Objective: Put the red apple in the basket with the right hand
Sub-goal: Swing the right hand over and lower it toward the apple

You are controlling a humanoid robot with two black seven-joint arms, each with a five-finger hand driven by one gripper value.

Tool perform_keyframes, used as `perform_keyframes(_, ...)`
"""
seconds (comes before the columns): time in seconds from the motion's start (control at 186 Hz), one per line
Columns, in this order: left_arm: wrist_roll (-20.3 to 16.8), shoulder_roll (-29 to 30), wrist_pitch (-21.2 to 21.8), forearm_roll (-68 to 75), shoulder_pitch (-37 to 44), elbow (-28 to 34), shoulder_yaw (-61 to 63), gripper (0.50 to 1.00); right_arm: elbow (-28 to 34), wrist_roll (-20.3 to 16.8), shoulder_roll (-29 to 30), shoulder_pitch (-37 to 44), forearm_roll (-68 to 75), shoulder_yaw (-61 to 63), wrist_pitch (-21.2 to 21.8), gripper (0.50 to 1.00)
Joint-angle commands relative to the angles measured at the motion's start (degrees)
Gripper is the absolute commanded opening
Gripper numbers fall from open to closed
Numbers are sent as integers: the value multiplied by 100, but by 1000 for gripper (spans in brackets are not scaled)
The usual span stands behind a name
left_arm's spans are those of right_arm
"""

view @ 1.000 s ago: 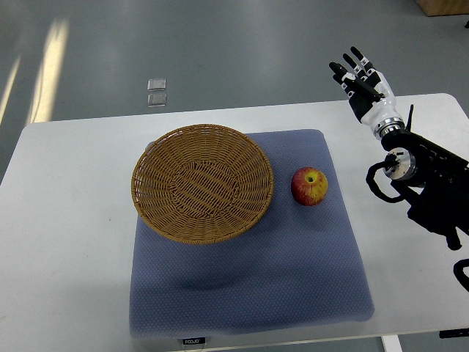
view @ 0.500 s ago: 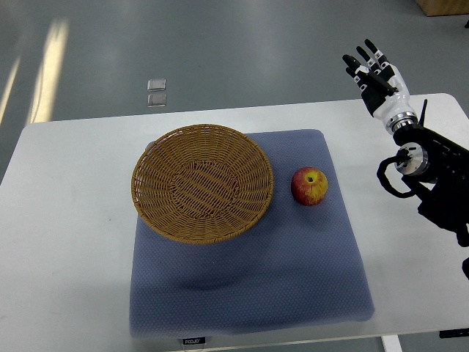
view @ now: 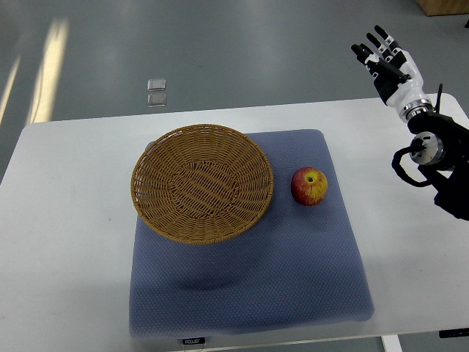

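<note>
Table (view: 66, 220): white, with a blue mat (view: 249, 286) on it.
Basket (view: 202, 182): wicker, on the mat's left part.
Red apple (view: 309, 185): on the mat, just right of the basket.
Right hand (view: 388, 64): fingers spread, holding nothing, beyond the table's far right corner.

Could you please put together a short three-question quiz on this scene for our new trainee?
1. True or false: the red apple already lies inside the basket.
2. Multiple choice: the apple rests on A) the bare white table, B) the blue mat, C) the basket's rim.
3. Short answer: what does the right hand hold?

Key:
1. False; it sits beside the basket, on its right in the picture.
2. B.
3. Nothing; its fingers are spread, up at the table's far right corner, well away from the apple.
</note>
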Motion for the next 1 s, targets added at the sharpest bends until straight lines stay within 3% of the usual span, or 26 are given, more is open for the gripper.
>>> perform_keyframes(0.0, 0, 0, 0, 0, 0, 0, 1, 1000, 4, -1, -182, 115, -682, -1, 10, 921)
perform_keyframes(0.263, 0, 0, 0, 0, 0, 0, 1, 1000, 812, 16, -753, 203, -2554, -256, 212, 921)
perform_keyframes(0.505, 0, 0, 0, 0, 0, -8, 1, 1000, 1454, 25, -1236, 545, -5243, -845, 230, 921)
perform_keyframes(0.737, 0, 0, 0, 0, 0, 0, 1, 1000, 2535, 52, -1834, 721, -7299, -1442, 528, 921)
perform_keyframes(0.995, 0, 0, 0, 0, 0, 0, 1, 1000, 2667, 333, -1895, 818, -8302, -2014, 555, 921)
